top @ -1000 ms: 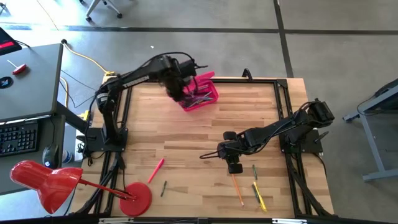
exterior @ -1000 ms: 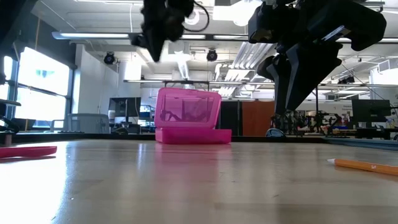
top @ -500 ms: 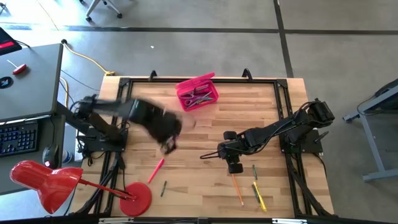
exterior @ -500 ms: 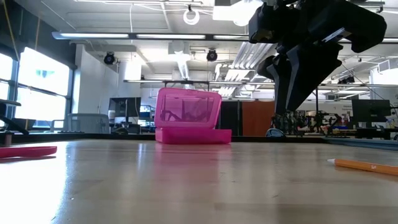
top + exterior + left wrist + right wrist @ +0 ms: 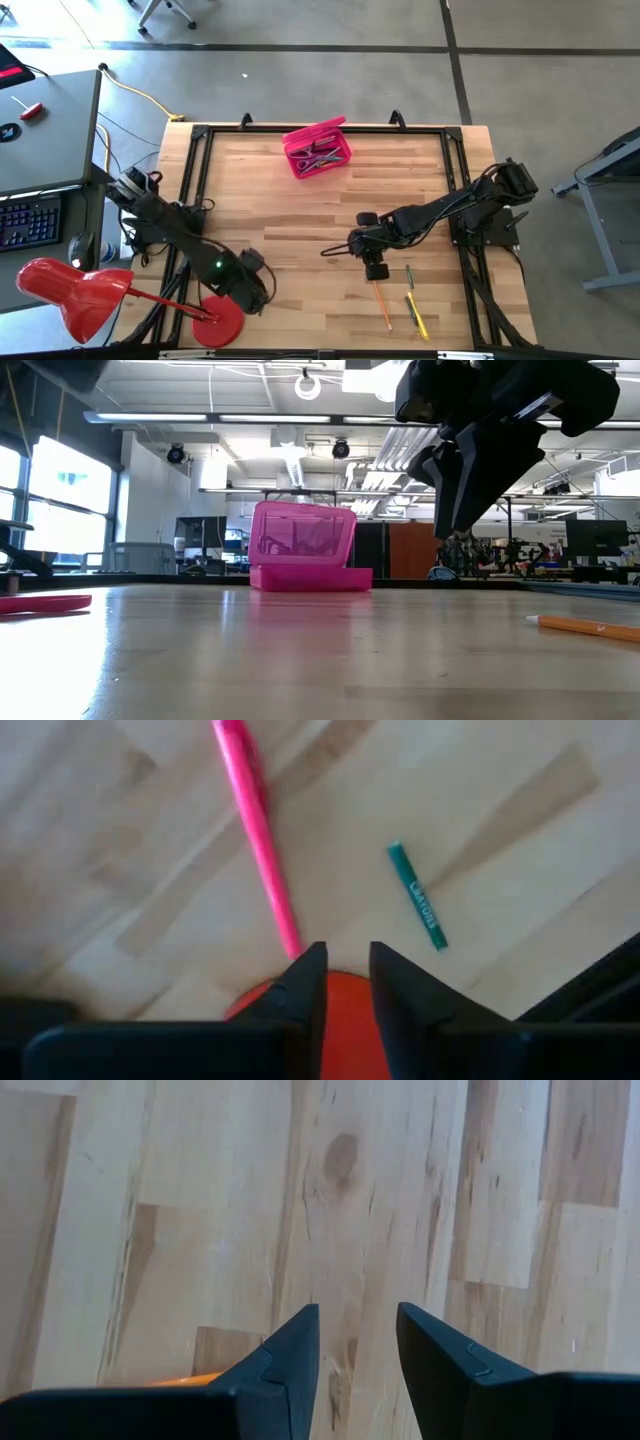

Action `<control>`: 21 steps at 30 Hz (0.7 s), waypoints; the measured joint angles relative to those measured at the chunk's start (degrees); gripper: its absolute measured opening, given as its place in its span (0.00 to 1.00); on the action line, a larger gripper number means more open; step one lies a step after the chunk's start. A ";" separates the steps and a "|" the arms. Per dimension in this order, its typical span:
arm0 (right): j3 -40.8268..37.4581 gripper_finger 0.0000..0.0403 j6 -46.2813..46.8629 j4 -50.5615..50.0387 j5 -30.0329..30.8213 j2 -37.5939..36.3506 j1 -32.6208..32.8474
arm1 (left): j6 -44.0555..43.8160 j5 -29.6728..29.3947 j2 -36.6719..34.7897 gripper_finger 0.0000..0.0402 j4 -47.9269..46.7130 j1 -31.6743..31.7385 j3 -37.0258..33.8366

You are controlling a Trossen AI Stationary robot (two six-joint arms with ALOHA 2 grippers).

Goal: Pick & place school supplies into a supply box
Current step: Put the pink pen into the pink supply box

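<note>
Left hand [image 5: 346,982]: fingers slightly apart, empty, above red round lamp base [image 5: 335,1005]; long pink plastic pen [image 5: 257,826] just ahead, short green crayon [image 5: 417,897] beside.
Right hand [image 5: 355,1345]: apart, over bare wooden counter [image 5: 400,1200].
Pink translucent plastic box [image 5: 318,150]: far counter edge.

1. The green crayon [image 5: 417,896] lying on the wooden table [image 5: 520,840] carries a line of light lettering along its wrapper, seen in the left wrist view. It reads "CRAYONS".
2. The orange pencil [image 5: 585,625] in the low view has faint marks along its side; they are too small to make out.
3. No other text, number, label or sign can be read in any of the views.
</note>
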 joint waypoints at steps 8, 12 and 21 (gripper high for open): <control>0.00 0.28 0.00 0.25 -0.16 0.00 0.01 | -6.93 -3.03 -0.03 0.43 5.14 1.06 -10.31; 0.00 0.28 -0.02 0.27 -0.16 0.00 0.01 | -8.26 -3.00 -0.04 0.43 9.09 1.04 -14.79; 0.00 0.28 -0.09 0.38 -0.13 0.00 0.01 | -6.15 -3.10 -0.03 0.34 22.05 1.02 -20.37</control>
